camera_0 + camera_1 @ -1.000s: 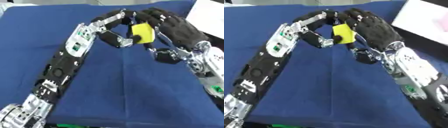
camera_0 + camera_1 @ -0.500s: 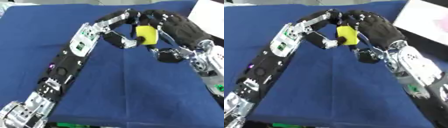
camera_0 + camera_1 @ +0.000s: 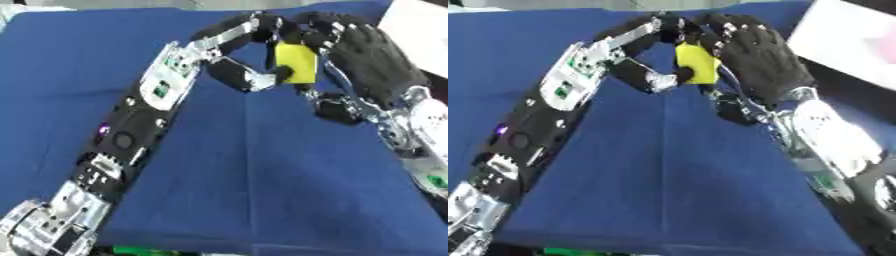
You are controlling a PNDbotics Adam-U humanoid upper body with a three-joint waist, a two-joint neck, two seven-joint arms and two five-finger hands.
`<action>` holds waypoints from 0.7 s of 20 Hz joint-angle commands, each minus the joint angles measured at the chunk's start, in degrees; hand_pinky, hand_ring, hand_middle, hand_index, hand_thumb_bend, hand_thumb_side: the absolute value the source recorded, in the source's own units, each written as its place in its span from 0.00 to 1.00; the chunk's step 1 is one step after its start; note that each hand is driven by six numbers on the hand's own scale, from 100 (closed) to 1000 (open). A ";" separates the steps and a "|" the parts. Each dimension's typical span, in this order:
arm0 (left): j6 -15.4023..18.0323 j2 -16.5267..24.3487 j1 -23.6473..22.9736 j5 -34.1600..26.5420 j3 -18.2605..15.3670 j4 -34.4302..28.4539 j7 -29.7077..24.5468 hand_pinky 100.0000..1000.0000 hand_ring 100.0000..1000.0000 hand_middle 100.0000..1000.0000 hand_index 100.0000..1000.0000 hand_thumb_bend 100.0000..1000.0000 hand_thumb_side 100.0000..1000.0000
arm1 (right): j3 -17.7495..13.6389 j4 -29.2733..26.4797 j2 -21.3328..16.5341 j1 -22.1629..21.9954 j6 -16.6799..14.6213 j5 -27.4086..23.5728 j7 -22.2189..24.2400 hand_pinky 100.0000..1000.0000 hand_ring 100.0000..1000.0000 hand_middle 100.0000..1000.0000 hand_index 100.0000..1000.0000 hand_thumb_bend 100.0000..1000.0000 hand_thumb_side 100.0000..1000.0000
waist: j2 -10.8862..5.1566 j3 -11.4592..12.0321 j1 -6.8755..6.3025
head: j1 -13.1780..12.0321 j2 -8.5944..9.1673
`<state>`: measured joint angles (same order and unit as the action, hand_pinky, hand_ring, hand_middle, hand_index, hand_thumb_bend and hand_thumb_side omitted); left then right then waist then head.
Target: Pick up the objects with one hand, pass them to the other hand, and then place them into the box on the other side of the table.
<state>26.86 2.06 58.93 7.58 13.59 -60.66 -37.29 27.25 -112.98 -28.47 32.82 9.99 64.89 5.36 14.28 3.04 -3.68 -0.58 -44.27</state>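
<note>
the handover is judged underway: at upper centre, a yellow block is pinched by the left hand and cupped by curled right hand fingers. next, one release, then the white box, upper right.

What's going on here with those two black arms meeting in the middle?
The robot is passing a small yellow block from one hand to the other above a table covered in blue cloth. The left hand and the right hand both have their fingers curled round the block, so the handover is midway. A white box sits at the table's right edge, with something pink showing in it.
</note>
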 commanded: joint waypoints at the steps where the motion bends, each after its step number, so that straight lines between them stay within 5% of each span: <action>1: 13.20 -0.09 0.35 -0.55 -0.35 -1.02 -14.68 0.62 0.44 0.41 0.57 0.00 0.40 | -0.93 -1.61 0.17 1.28 -0.02 1.00 -0.28 0.77 0.80 0.74 0.28 0.08 0.00 | -0.80 0.01 0.22 | 0.63 0.15; 14: 8.80 0.11 0.03 -6.65 -2.34 -3.36 -14.68 0.66 0.48 0.46 0.62 0.00 0.79 | -0.73 -1.31 -0.56 0.28 4.04 -2.35 4.13 0.75 0.84 0.74 0.27 0.00 0.00 | -0.75 0.63 0.61 | 3.58 0.15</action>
<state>24.03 1.73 57.86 2.34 11.73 -62.00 -40.12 27.26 -114.44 -27.93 32.80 13.18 63.01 9.07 14.29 3.60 -3.40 2.57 -44.27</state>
